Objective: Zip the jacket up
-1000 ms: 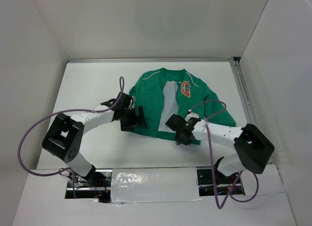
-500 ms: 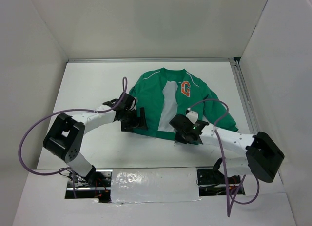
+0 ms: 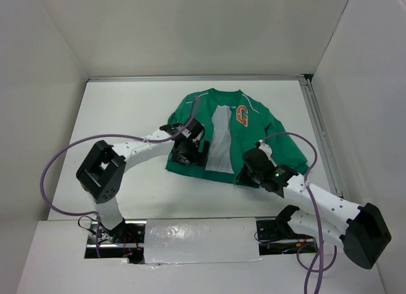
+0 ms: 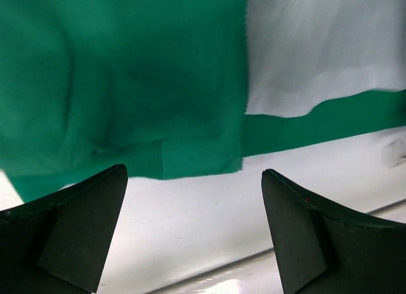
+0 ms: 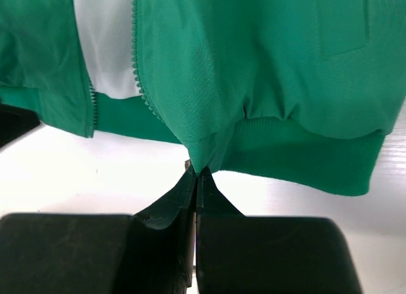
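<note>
The green jacket point(image 3: 254, 126) lies face up and unzipped on the white table, its white lining point(image 3: 220, 142) showing down the middle and an orange "G" on the chest. My right gripper point(image 3: 244, 178) is shut on the bottom hem corner of the jacket's right front panel point(image 5: 209, 139), next to the zipper teeth point(image 5: 136, 66). My left gripper point(image 3: 193, 156) is open over the bottom hem of the left front panel point(image 4: 127, 97); the fingers point(image 4: 82, 224) straddle bare table just below the hem.
The white table point(image 3: 120, 110) is walled on three sides. A metal rail point(image 3: 317, 126) runs along the right edge. Purple cables loop from both arms. A foil-taped strip point(image 3: 196, 234) crosses the near edge between the arm bases.
My left gripper has moved slightly right over the jacket's lower left panel. My right gripper has risen slightly at the hem, its arm stretching out.
</note>
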Motion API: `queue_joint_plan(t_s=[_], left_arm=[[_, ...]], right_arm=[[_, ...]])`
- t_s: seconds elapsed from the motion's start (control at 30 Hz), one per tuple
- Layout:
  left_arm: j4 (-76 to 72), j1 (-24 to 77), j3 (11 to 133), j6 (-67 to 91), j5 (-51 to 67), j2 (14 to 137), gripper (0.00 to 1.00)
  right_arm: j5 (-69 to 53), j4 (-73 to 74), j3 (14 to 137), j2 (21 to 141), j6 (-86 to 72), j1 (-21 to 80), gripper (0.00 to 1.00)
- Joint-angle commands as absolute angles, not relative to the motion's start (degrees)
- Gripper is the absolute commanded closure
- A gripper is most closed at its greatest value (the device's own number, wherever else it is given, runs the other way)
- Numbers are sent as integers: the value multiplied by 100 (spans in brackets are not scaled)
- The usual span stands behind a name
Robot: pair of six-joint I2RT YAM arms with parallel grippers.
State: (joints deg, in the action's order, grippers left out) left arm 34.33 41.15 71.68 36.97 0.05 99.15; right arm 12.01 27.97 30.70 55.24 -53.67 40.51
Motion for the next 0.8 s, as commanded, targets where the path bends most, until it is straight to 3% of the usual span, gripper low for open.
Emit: queue_joint_plan(t_s=[0.0,0.53,0.67,0.77], left_arm=[[3333,4210,7216,2735,87,10177,1],[3419,4298,7365,2979,-325,11188,2],[3805,4385,7567,3339,-816,11443,11],[3929,4412,7559,3542,-914,11496,31]], right_arm=[[880,2313,2927,5335,-5019,3868,100],[211,1828,2566,5396,-4614,3278,100],[237,1837,2540,5405,-4614,3217,100],[211,1819,2505,5396,-4597,3182,100]])
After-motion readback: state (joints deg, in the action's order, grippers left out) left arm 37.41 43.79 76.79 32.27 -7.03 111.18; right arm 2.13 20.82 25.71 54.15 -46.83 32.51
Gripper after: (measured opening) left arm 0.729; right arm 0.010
